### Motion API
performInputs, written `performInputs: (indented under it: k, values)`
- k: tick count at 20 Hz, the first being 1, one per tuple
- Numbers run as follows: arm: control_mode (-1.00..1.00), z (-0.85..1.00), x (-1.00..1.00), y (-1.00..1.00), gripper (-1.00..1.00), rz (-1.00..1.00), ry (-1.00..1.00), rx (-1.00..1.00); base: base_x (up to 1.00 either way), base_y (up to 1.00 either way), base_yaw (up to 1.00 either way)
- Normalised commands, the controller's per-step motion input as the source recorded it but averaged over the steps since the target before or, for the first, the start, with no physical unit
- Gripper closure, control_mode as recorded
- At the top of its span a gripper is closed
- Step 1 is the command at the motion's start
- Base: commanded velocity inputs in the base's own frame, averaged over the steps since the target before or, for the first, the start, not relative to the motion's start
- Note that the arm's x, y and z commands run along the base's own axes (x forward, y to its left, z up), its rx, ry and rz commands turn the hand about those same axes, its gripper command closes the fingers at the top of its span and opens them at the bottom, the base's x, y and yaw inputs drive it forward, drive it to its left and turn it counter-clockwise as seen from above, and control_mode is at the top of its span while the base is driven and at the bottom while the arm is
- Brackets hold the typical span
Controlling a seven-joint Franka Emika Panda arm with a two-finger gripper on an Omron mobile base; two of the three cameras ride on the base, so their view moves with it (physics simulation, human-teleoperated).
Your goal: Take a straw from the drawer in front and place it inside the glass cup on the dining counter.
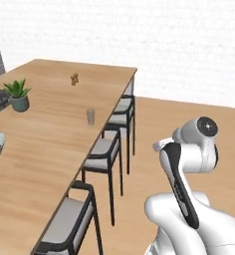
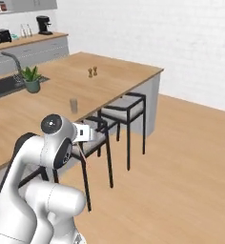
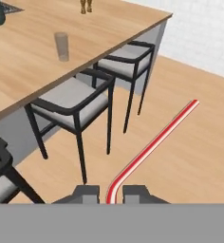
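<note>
Straw (image 3: 152, 144) first: it sits pinched between the two finger tips of the gripper (image 3: 111, 193), jaws drawn in narrow on the short end just below the bend. The long red-pink shaft runs up and right from the bend, free in the air over the wood floor (image 3: 190, 156).

Handling, my read: near weightless, so no load issue, but thin and flexible. Held at one end with that much overhang it will likely wobble on any quick swing, and the smooth wall could twist or slip in a light pinch. Squeeze harder and it probably flattens. A hold nearer mid-shaft would be steadier, but the end hold leaves the free tip clear to go in first.

Next out, black stools (image 3: 76, 107) line the edge of the dining counter (image 1: 50, 134), with the hand out over the floor on the stool side, well apart from the top.

Glass cup (image 3: 61, 46) stands upright on the counter, a little in from the stool edge, also seen in the left base view (image 1: 90, 116) and right base view (image 2: 74, 105). Small mouth, clear wall, light and likely easy to tip if the straw tip catches the rim.

Farther back: potted plant (image 1: 18, 94) and two small brown shakers (image 2: 92, 72).
</note>
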Motion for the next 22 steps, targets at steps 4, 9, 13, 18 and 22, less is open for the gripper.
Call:
performInputs:
  k: [4, 9, 13, 18, 22]
  values:
    - [1.0, 0.0, 0.0, 0.0, 1.0, 0.0, 0.0, 0.0, 0.66, -0.39, 0.41]
    - [1.0, 0.0, 0.0, 0.0, 1.0, 0.0, 0.0, 0.0, 0.64, -0.24, 0.41]
    - [1.0, 0.0, 0.0, 0.0, 1.0, 0.0, 0.0, 0.0, 0.46, -0.12, 0.42]
    - [1.0, 0.0, 0.0, 0.0, 1.0, 0.0, 0.0, 0.0, 0.43, -0.09, 0.41]
    - [1.0, 0.0, 0.0, 0.0, 1.0, 0.0, 0.0, 0.0, 0.61, -0.14, 0.38]
